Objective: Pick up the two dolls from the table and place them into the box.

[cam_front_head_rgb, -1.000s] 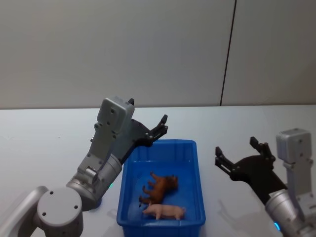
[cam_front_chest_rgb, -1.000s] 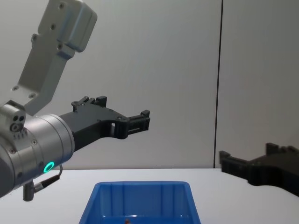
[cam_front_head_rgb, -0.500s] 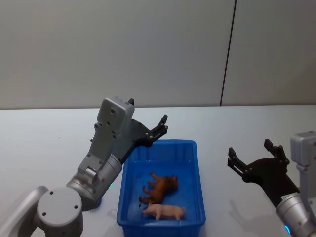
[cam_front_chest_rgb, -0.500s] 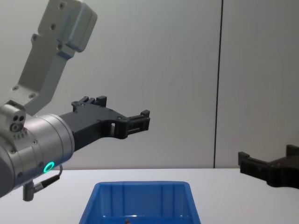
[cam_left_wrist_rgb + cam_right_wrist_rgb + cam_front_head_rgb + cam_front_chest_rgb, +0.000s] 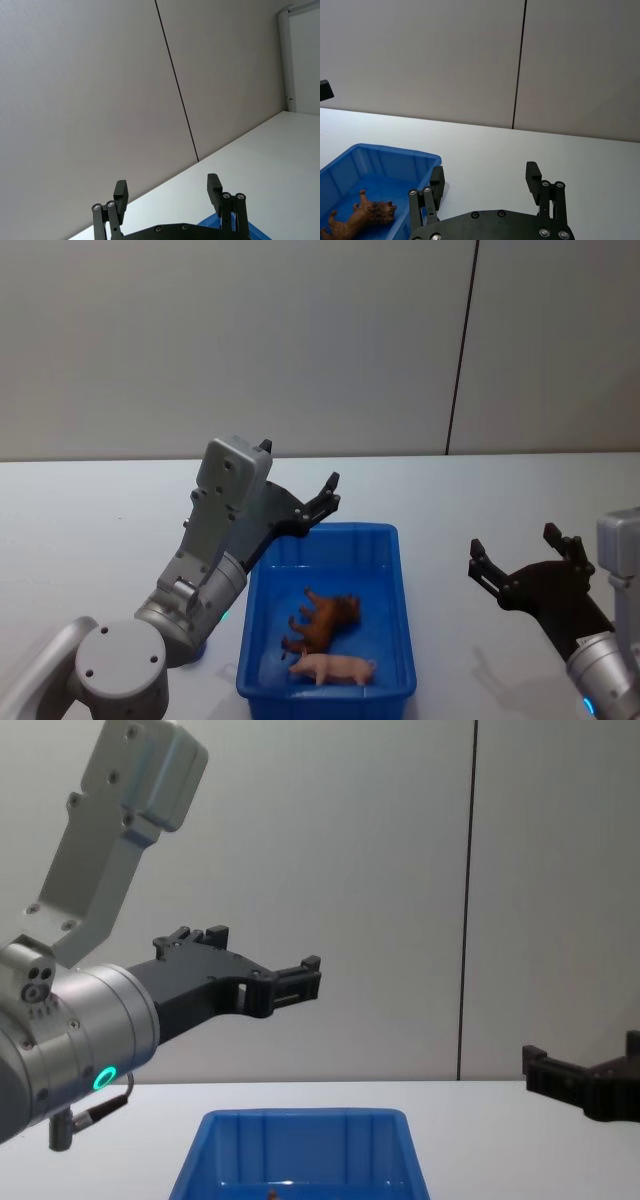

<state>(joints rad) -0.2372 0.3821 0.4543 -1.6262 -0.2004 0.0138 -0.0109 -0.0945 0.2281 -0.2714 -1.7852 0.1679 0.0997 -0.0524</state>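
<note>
**Two dolls in the blue box, both tools raised and empty**

Seen inside the box point(image 5: 406, 612) on the white counter point(image 5: 100, 510): the shaggy brown doll point(image 5: 325, 618) lying on its side near the middle of the floor, and the pale pink doll point(image 5: 335, 670) just beside it, close to the near wall. Held high over the box's far left corner, the left tool point(image 5: 167, 187), fingers spread wide and gripping nothing, with both dolls below it and back toward the robot. Beside the box's left wall, leaning in, that arm's grey link point(image 5: 215, 540). Out to the right of the box, well apart from it and above bare counter, the right tool point(image 5: 514, 540), likewise spread wide and empty. Between that tool and the dolls, off to its left, the box's thick right rim. Behind it all, a plain grey wall point(image 5: 250, 340) split by one dark vertical seam point(image 5: 460, 350).
</note>
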